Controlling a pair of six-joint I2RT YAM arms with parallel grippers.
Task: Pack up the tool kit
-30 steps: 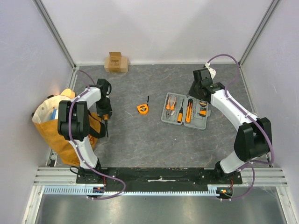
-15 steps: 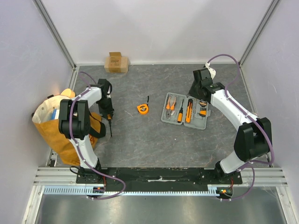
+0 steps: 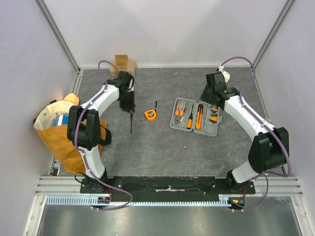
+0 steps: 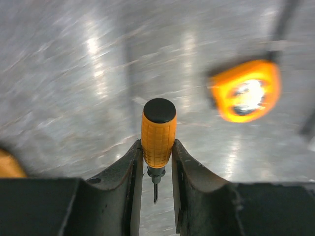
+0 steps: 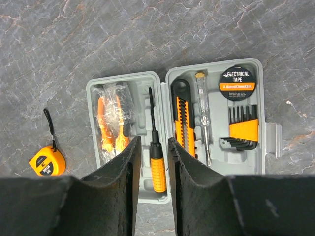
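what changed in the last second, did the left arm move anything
The left tool, gripping the orange-handled screwdriver, swung from beside the yellow-orange bag toward the far side and rightward, nearing the round orange tape measure. It already held the screwdriver before. The right tool barely shifted above the open grey plastic case; tape measure and case stayed put.

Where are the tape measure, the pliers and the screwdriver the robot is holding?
Tape measure (image 5: 47, 163), right wrist view, orange body.
Pliers (image 5: 103, 129), right wrist view, left orange handle.
Held screwdriver (image 4: 158, 135), left wrist view, orange handle.
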